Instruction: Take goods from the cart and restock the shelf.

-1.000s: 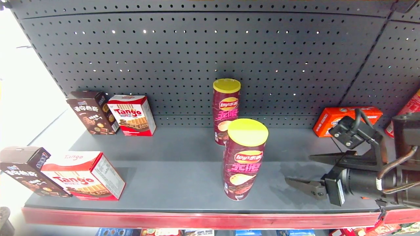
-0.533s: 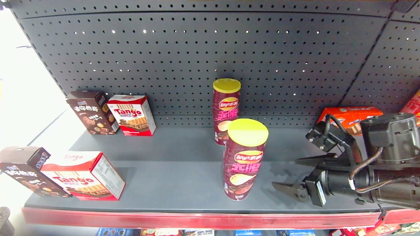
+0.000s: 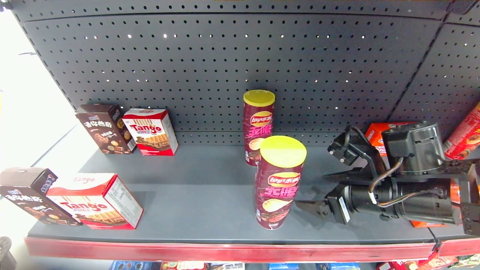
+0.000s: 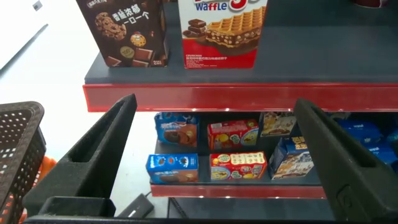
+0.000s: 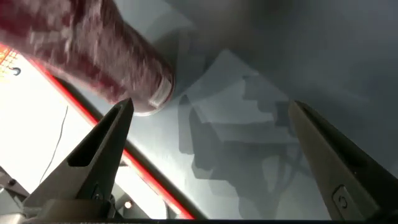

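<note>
Four boxes occupy the left end of the shelf [image 3: 206, 195]: a front cookie box [image 3: 28, 195] touching a front wafer box [image 3: 93, 200] at the red front edge, and a rear cookie box [image 3: 105, 128] beside a rear wafer box [image 3: 152, 131] against the perforated back panel. All four stand upright.

The left gripper [image 4: 217, 155] hangs below and in front of that end, its fingers spread wide and holding nothing; beyond it a lower shelf [image 4: 236, 186] carries blue and red boxes, and a black basket [image 4: 18, 149] stands to one side.

At mid-shelf the task goods stand upright in a line – the rear chip can [image 3: 258, 125] near the back panel, the front chip can [image 3: 279, 183] directly ahead of it, both with yellow lids.

The right gripper [image 3: 315, 191] slants downward over the shelf just right of the front can, fingers spread and empty – the can is outside the gap; contact cannot be confirmed.

Behind the arm sits an orange box [image 3: 375, 133]; a red packet [image 3: 463, 137] leans at the far right.
</note>
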Controlling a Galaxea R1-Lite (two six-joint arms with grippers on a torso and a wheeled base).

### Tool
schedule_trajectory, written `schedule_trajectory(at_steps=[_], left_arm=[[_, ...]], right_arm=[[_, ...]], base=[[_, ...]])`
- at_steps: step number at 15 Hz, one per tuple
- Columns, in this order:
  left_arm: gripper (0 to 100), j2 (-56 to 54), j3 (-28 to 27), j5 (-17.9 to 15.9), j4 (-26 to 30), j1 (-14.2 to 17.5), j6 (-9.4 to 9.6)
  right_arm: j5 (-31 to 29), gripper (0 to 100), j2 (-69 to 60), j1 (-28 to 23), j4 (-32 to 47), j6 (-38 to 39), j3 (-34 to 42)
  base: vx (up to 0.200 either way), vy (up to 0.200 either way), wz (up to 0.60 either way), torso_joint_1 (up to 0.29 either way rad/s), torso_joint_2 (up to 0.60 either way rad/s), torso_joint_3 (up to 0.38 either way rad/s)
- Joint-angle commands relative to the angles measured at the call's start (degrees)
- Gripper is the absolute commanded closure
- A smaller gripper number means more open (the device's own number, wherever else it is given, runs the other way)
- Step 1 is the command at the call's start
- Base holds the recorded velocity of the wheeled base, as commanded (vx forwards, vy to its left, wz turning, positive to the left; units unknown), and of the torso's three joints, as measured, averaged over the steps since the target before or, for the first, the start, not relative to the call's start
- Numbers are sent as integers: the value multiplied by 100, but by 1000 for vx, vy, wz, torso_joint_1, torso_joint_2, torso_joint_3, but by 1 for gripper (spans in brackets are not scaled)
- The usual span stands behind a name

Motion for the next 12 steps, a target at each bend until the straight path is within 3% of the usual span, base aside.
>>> schedule_trajectory(at_steps=[1, 12], left_arm=[[0, 7, 0, 4, -1, 1, -7], [0, 7, 0, 4, -1, 1, -7]], right_arm=[[2, 0, 190, 42, 1, -1, -120], [-95, 0, 339, 138, 1, -10, -261]], base=[[0, 0, 0, 0, 0, 0], [0, 0, 0, 0, 0, 0]])
